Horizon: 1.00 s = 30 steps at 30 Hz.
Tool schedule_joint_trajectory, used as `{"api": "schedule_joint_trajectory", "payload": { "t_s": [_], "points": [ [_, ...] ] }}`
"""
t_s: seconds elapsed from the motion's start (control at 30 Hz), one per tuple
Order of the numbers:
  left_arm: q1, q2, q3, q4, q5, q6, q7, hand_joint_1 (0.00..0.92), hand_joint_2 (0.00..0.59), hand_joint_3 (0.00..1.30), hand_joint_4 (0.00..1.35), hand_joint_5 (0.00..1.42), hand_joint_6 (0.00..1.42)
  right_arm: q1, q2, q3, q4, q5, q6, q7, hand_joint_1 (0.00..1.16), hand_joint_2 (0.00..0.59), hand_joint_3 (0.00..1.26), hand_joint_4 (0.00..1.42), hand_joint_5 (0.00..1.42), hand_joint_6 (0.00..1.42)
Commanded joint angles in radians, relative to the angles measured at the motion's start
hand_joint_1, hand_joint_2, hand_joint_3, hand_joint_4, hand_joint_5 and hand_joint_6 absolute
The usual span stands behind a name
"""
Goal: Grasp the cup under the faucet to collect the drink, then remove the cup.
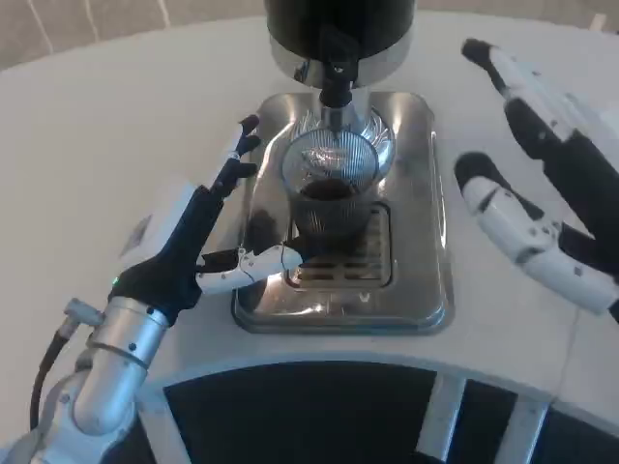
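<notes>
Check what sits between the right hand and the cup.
Head view: only the raised right edge of the steel drip tray and bare white table separate the right hand from the cup.

You've got a clear ribbed cup (pixel 331 179) with dark brown drink in it, on a shiny silver tray (pixel 426 242) with a slotted grate. Dispenser (pixel 338 29) is black, surface (pixel 116 126) plain white, fingers (pixel 253 261) white and black.

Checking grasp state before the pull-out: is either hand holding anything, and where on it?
Cannot tell. The left hand brackets the cup on the drip tray, thumb near its base, but contact is unclear. The right hand is open, holding nothing.
</notes>
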Motion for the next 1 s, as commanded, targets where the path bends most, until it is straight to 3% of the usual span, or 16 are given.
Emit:
{"api": "schedule_joint_trajectory", "payload": {
  "t_s": [0.03,0.23,0.4,0.53,0.9,1.0],
  "points": [
    [-0.004,-0.001,-0.007,0.011,0.002,0.001,-0.008,0.371,0.056,0.00,0.00,0.17,0.18,0.087,0.036,-0.038,-0.017,-0.031,-0.072,0.041,0.00,0.535,0.00,0.00,0.00,0.00],
    [-0.010,-0.007,-0.008,0.009,0.001,0.007,-0.011,0.371,0.056,0.00,0.00,0.17,0.18,0.205,0.103,-0.028,-0.017,-0.089,-0.168,0.078,0.00,0.544,0.00,0.00,0.00,0.00],
    [-0.020,-0.015,-0.011,0.012,0.004,0.011,-0.008,0.371,0.056,0.00,0.00,0.17,0.18,0.310,0.151,0.004,-0.017,-0.140,-0.251,0.120,0.00,0.546,0.00,0.00,0.00,0.00],
    [-0.038,-0.023,-0.015,0.028,0.006,0.010,-0.008,0.370,0.057,0.00,0.00,0.18,0.18,0.365,0.184,0.001,-0.017,-0.161,-0.313,0.148,0.00,0.547,0.00,0.00,0.00,0.00],
    [-0.103,-0.036,-0.037,0.107,0.007,-0.023,-0.010,0.370,0.057,0.00,0.00,0.18,0.18,0.432,0.268,-0.040,-0.017,-0.190,-0.421,0.229,0.00,0.547,0.00,0.00,0.00,0.00],
    [-0.130,-0.039,-0.048,0.145,0.009,-0.029,-0.014,0.370,0.057,0.00,0.00,0.18,0.19,0.438,0.296,-0.033,-0.017,-0.201,-0.435,0.249,0.00,0.547,0.00,0.00,0.00,0.00]
  ]
}}
